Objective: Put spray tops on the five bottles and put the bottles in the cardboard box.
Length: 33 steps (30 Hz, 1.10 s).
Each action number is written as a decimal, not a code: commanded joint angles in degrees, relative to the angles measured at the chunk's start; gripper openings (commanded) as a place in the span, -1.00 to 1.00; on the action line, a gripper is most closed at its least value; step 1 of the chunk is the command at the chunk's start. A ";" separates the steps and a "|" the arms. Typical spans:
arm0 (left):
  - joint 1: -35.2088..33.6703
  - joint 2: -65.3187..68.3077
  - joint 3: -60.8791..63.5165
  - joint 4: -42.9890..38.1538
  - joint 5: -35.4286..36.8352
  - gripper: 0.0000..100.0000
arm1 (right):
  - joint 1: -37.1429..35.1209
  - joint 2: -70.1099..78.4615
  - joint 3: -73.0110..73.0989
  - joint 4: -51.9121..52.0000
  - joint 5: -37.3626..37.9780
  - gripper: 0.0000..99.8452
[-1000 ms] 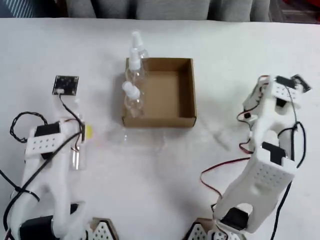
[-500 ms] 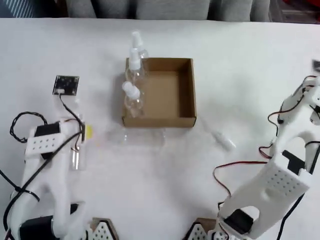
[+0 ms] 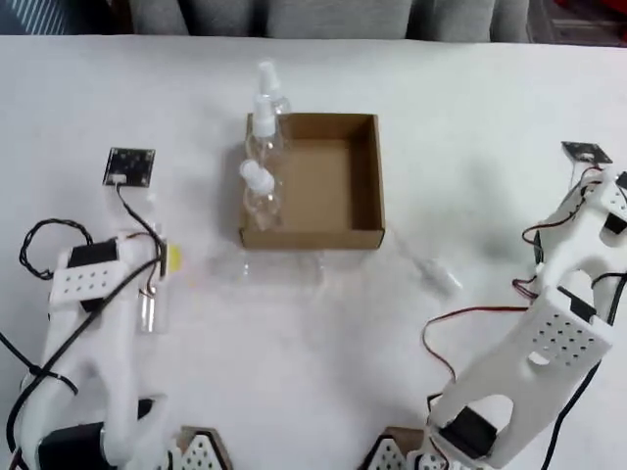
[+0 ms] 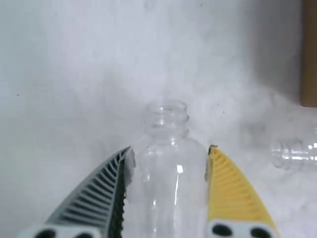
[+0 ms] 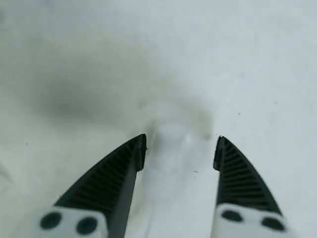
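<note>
My left gripper [image 4: 168, 148] is shut on a clear bottle [image 4: 167, 173] with an open neck and no spray top; in the high view this bottle [image 3: 152, 311] is at the left of the table. A second topless bottle [image 3: 269, 266] lies on its side in front of the cardboard box [image 3: 343, 186]. Three bottles with spray tops [image 3: 261, 127] stand along the box's left wall. A loose spray top [image 3: 437, 275] lies right of the box. My right gripper [image 5: 181, 141] is open over the bare table, with a blurred whitish shape between its fingers.
The right arm [image 3: 573, 245] stands near the table's right edge, red wires trailing from it. A small black board [image 3: 128, 166] with a cable lies at the left. The lying bottle [image 4: 296, 153] and the box's edge [image 4: 309, 54] appear in the left wrist view.
The right arm has swung from right of the box out toward the table's right edge. The left arm and its bottle have not moved.
</note>
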 commanded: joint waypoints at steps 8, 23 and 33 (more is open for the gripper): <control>0.57 0.04 -1.85 -1.93 -0.44 -0.96 | 1.36 -13.14 0.44 9.01 -8.53 -0.62; 0.40 0.04 -1.85 -1.93 -0.44 -0.96 | 1.36 -16.84 20.13 -8.31 -10.99 -0.67; 0.31 0.04 -1.85 -1.93 -0.44 -0.96 | 1.36 -16.84 23.47 -12.26 -10.99 -0.80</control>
